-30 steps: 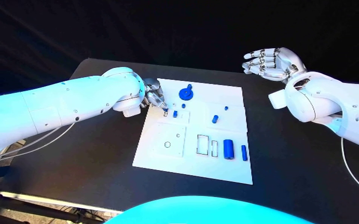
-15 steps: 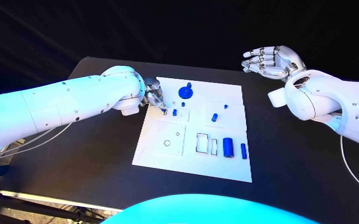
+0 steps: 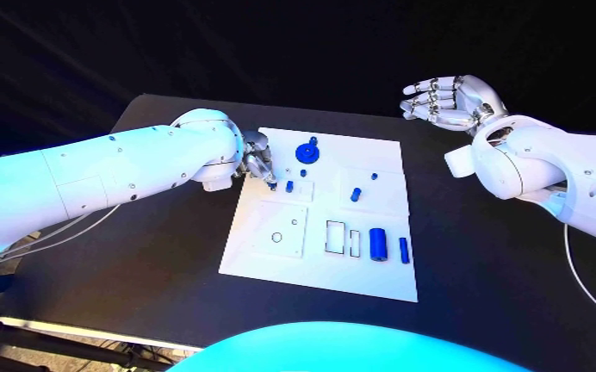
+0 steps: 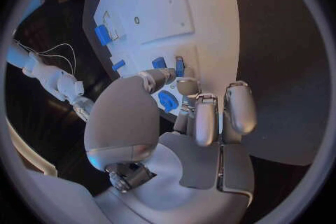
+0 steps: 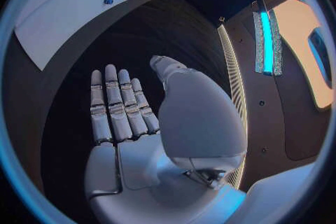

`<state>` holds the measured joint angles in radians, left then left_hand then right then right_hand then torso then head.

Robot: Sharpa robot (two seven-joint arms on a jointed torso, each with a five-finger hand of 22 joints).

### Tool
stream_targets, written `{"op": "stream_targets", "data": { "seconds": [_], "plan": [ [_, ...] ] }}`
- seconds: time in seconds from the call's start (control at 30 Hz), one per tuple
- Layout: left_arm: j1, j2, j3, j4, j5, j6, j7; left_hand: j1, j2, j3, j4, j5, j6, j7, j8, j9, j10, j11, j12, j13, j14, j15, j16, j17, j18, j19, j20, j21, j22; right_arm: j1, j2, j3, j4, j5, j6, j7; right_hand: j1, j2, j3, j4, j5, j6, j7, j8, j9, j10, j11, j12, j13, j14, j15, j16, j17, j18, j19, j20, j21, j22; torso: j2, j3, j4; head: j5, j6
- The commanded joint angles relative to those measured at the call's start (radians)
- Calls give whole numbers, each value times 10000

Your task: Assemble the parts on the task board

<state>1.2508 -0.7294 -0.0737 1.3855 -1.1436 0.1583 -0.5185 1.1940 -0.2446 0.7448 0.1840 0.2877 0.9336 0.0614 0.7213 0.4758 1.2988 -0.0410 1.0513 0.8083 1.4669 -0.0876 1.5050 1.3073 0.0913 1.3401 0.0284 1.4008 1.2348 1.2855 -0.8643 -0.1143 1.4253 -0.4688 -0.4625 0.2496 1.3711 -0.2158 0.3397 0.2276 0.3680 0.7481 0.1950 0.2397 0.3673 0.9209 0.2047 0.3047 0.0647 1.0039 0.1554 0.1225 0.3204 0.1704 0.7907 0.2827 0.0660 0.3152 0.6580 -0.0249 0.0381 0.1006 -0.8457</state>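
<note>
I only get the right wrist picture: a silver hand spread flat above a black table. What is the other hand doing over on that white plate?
Observer: The head view shows the left hand with its fingertips down at the task board, near its far left corner.
Operator: Is it holding something?
Observer: I cannot tell. The left wrist view shows its fingertips right beside two small blue pieces, but whether they touch is unclear.
Operator: Are there more parts that I can't see?
Observer: Yes, two blue cylinders lie side by side near the board's near right corner.
</note>
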Motion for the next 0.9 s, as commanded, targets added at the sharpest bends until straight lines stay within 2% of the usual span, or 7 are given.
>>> {"op": "stream_targets", "data": {
  "seconds": [0.03, 0.2, 0.3, 0.8, 0.87, 0.9],
  "plan": [
    [-7, 42, -4, 7, -148, 128, -31, 25, 140, 962, -907, 28, 298, -357, 46, 2646, 66, -34, 58, 8, 684, -77, 55, 1204, -152, 7, -65, 27, 8, -4, 5, 2, 15, -9, 138, 157, -78, -3, -38, -26, 31, -74, 747, -65, -14, -42, 5, -70, -9, -13, 72, -25, -12, 123, -71, -12, -35, -16, 9, -3, -8, -30, 2],
    [-10, 46, -14, 35, -177, 175, -36, 15, 131, 1001, -944, 46, 292, -365, 75, 2697, 87, -43, 82, 31, 694, -85, 72, 1242, -161, 34, -73, 47, 48, -4, -1, 2, 15, -9, 113, 136, -83, 0, -41, -26, 40, -74, 748, -66, -16, -45, 6, -72, -9, -15, 73, -29, -19, 123, -74, -11, -34, -27, 7, -13, 7, -93, 14],
    [-11, 48, -16, 45, -188, 237, -38, 11, 119, 1017, -963, 57, 288, -368, 87, 2720, 88, -46, 80, 25, 698, -88, 79, 1257, -162, 37, -77, 50, 53, -4, -2, 2, 18, -9, 108, 132, -83, 0, -41, -26, 40, -74, 748, -66, -16, -45, 6, -72, -9, -15, 73, -29, -19, 123, -74, -11, -34, -27, 2, -2, 9, -80, -5],
    [-12, 60, -19, 47, -194, 476, -47, 2, 93, 1059, -1014, 89, 281, -375, 111, 2772, 103, -53, 96, 40, 708, -94, 97, 1297, -165, 44, -85, 56, 65, -4, -6, 2, 25, -9, 124, 130, -83, 15, -41, -34, 80, -77, 751, -72, -24, -56, 9, -80, -9, -22, 78, -44, -40, 122, -86, -7, -35, -62, 0, -2, 23, -90, -8],
    [-12, 58, -20, 43, -194, 504, -47, -4, 82, 1087, -1043, 123, 283, -379, 125, 2801, 108, -57, 97, 36, 713, -97, 105, 1315, -168, 51, -89, 62, 78, -4, -5, 2, 25, -9, 128, 131, -93, 29, -26, -97, 622, -63, 753, -90, -60, -61, 12, -98, -4, 6, 80, -88, -149, 126, -83, 0, -18, -251, 1, -2, 23, -90, -3],
    [-12, 58, -20, 39, -194, 517, -47, -4, 82, 1087, -1043, 123, 283, -379, 125, 2801, 108, -57, 97, 36, 713, -97, 105, 1315, -168, 51, -89, 62, 78, -4, -5, 2, 25, -8, 130, 132, -94, 31, -23, -103, 659, -62, 754, -92, -63, -61, 11, -99, -4, 9, 81, -91, -159, 126, -81, 0, -17, -268, 0, -2, 21, -89, -4]
  ]
}}
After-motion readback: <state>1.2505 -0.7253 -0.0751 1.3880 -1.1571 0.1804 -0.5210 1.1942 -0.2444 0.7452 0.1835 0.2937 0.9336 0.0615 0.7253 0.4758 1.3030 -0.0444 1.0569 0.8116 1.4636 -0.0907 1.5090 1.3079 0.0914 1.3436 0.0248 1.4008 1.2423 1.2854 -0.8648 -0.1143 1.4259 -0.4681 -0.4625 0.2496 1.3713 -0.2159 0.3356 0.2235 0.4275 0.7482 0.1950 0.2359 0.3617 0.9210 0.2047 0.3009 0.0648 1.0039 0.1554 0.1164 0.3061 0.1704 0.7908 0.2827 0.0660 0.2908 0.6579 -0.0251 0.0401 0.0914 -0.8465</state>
